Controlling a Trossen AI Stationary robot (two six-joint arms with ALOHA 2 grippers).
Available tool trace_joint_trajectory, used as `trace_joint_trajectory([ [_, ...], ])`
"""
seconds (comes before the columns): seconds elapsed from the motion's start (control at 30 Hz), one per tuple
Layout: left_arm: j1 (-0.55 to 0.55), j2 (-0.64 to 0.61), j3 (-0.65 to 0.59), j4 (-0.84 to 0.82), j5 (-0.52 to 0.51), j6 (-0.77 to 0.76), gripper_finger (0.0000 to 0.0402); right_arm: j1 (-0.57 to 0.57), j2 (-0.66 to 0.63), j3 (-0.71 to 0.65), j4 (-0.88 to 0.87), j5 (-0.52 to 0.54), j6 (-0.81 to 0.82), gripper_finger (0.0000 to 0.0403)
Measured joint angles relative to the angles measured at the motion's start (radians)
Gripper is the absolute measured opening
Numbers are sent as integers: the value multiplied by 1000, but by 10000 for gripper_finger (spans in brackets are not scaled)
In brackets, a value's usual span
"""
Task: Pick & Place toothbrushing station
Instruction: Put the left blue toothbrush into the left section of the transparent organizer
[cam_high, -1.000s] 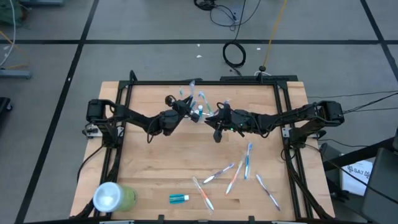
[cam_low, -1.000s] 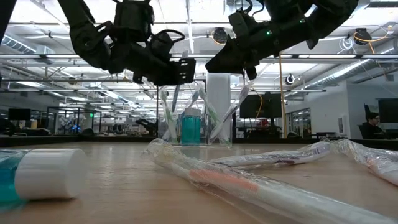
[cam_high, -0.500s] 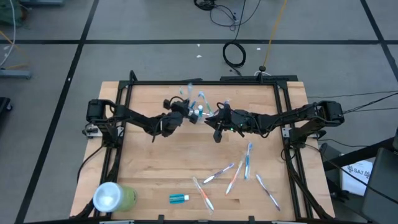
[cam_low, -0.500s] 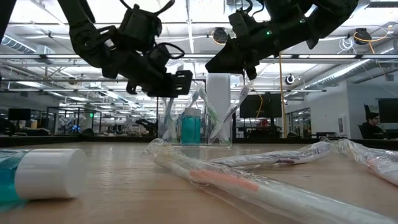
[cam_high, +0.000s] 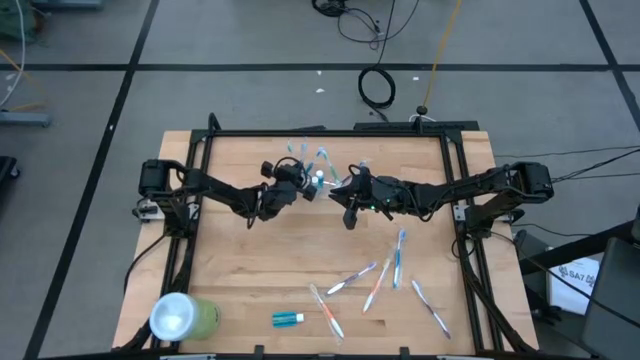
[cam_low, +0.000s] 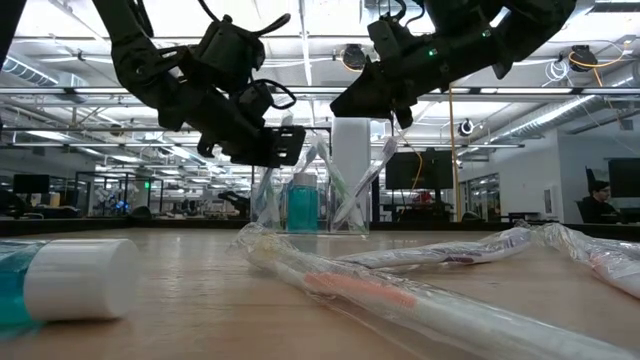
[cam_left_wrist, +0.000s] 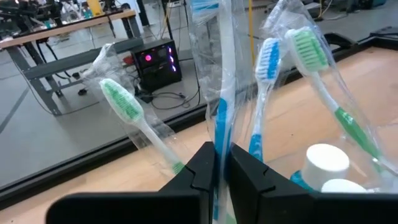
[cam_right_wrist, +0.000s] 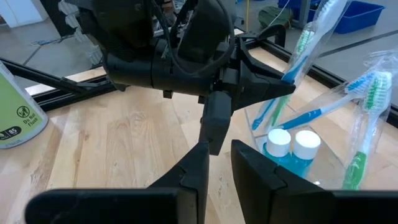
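The toothbrushing station, a small clear cup (cam_high: 318, 178) (cam_low: 310, 205) (cam_right_wrist: 292, 134), stands on its base at the table's far middle. In it stand several wrapped toothbrushes and two white-capped mouthwash bottles (cam_left_wrist: 326, 158). My left gripper (cam_high: 297, 183) (cam_left_wrist: 222, 168) hovers over the cup's left side, tipped slightly nose-down. It is shut on a blue toothbrush (cam_left_wrist: 221, 118) in a clear wrapper. My right gripper (cam_high: 345, 198) (cam_right_wrist: 217, 165) hangs just right of the cup, higher up. Its fingers stand a little apart with nothing between them. My left gripper pinches the wrapped blue toothbrush's handle (cam_left_wrist: 221, 142) between its two fingers, which lie across it. The fingers come from the table's left, slanting down. The brush stands nearly upright, head up. Its lower part (cam_low: 268, 195) reaches down into the cup.
Several wrapped toothbrushes (cam_high: 380, 280) lie loose on the near right of the table, with a small mouthwash bottle (cam_high: 288, 318) beside them. A light-green wipes canister stands at the near left corner. A black frame (cam_high: 330, 132) runs round the work area.
My left gripper has sunk toward the cup and tipped from level to slightly nose-down. The blue toothbrush in it has swung from leaning over the far edge to nearly upright and has gone lower into the cup.
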Motion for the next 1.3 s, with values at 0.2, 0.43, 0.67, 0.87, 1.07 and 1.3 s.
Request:
trace_joint_trajectory([
  [0.2,5,-1,0,-32,43,-71,14,0,0,0,0,0,0,64],
  [0.43,17,-1,0,-97,52,-147,40,0,0,0,-4,0,0,64],
  [0.67,34,-1,0,-97,118,-138,33,0,0,0,-5,0,0,64],
  [0.87,31,-1,0,-105,160,-98,60,0,0,0,-15,0,-3,64],
  [1.07,20,-1,0,-105,162,-97,112,0,0,0,-16,0,-42,64],
  [1.3,-4,-46,0,-113,159,-96,158,0,0,0,-19,0,-45,64],
])
